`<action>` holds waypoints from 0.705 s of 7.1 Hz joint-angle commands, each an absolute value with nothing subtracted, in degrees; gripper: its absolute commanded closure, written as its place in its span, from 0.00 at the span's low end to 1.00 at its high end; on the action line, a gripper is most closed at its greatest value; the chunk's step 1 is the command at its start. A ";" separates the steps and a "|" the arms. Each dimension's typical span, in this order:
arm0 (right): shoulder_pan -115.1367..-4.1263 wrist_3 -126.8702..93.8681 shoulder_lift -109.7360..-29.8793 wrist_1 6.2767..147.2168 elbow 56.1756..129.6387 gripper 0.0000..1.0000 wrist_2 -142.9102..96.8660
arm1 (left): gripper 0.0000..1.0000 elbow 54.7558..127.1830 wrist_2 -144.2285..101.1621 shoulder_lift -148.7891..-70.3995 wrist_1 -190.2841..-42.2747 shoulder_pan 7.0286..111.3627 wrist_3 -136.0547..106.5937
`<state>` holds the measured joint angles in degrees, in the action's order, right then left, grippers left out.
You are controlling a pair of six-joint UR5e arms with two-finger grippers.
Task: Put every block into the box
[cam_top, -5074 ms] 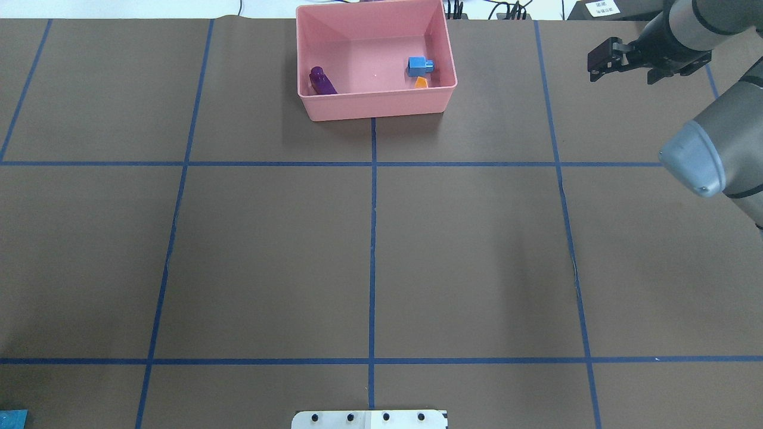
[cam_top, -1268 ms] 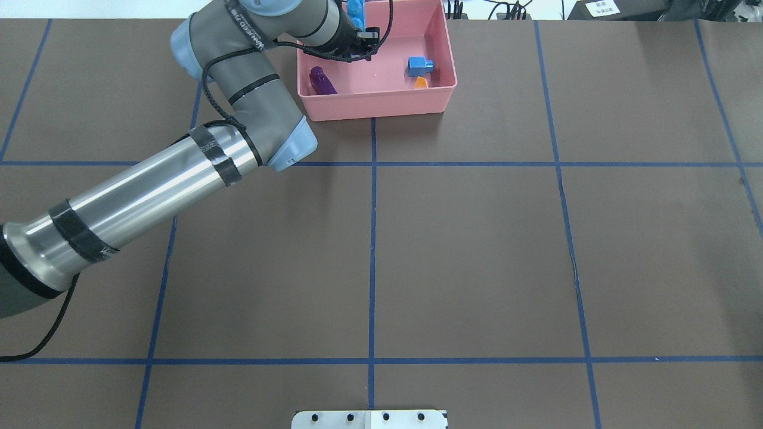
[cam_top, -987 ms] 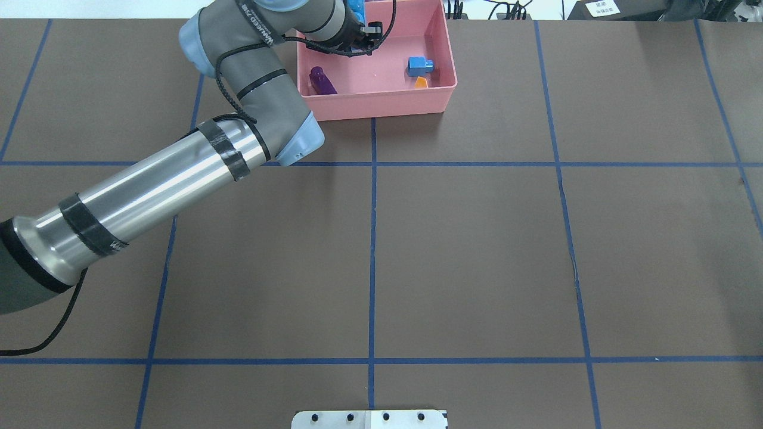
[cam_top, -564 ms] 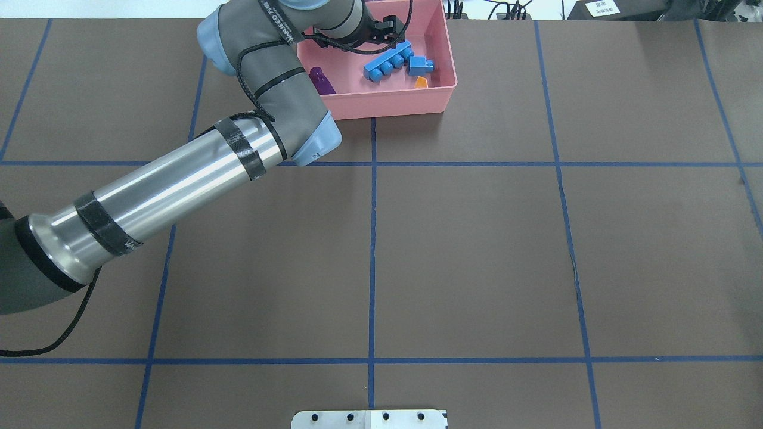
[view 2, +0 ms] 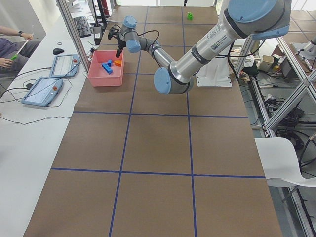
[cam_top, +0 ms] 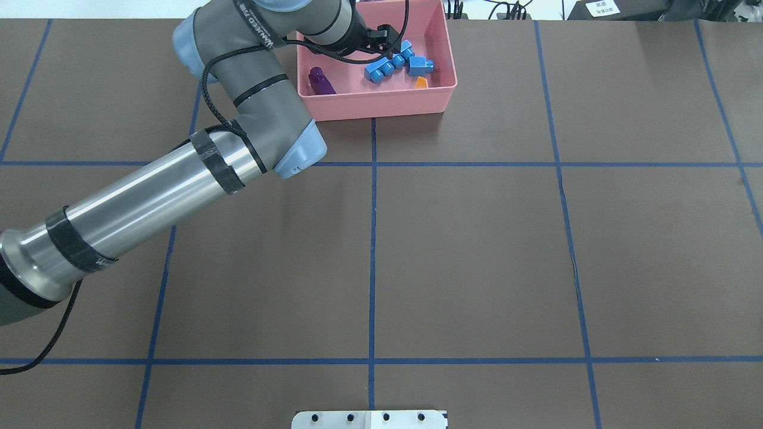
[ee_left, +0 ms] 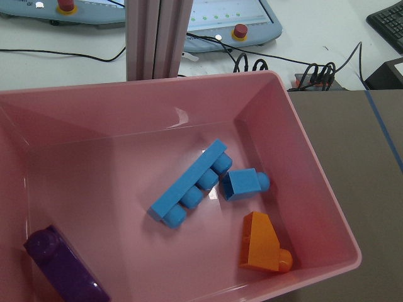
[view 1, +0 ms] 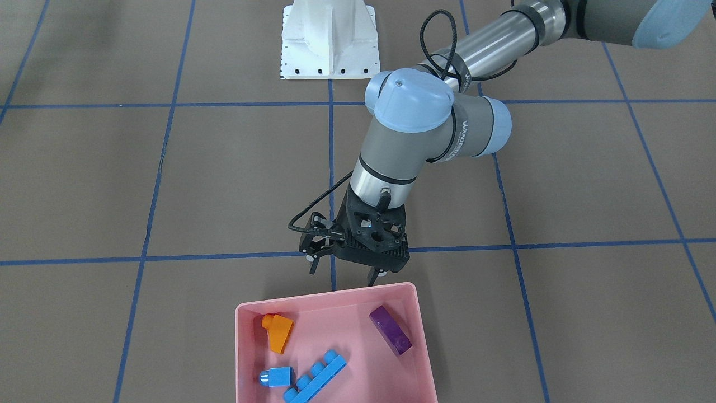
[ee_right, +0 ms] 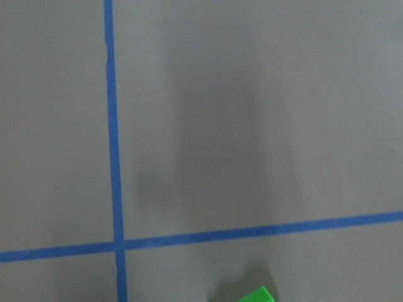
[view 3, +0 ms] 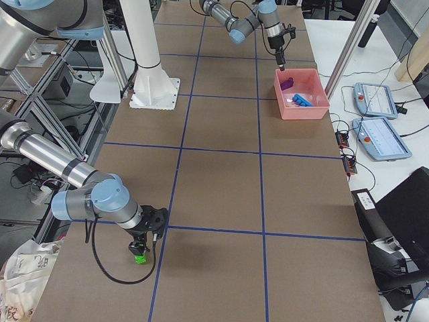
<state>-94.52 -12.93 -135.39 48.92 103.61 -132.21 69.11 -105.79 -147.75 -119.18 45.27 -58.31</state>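
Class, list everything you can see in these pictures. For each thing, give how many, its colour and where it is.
box: 1, pink, far edge of the table
long block: 1, blue, in the box
small block: 1, blue, in the box beside the long block
sloped block: 1, orange, in the box
oblong block: 1, purple, in the box
green block: 1, green, on the table far from the box
table: 1, brown with blue tape lines
tablets: 2, grey, side desk beyond the box
robot base: 1, white, robot's side of the table
left gripper: 1, black, open, empty, at the box's rim
right gripper: 1, black, at the green block; open
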 commanded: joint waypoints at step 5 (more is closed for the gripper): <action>-95.89 -42.52 -136.07 23.90 90.09 0.01 -131.57 | 0.00 72.41 -105.82 -147.31 -119.00 45.26 -58.18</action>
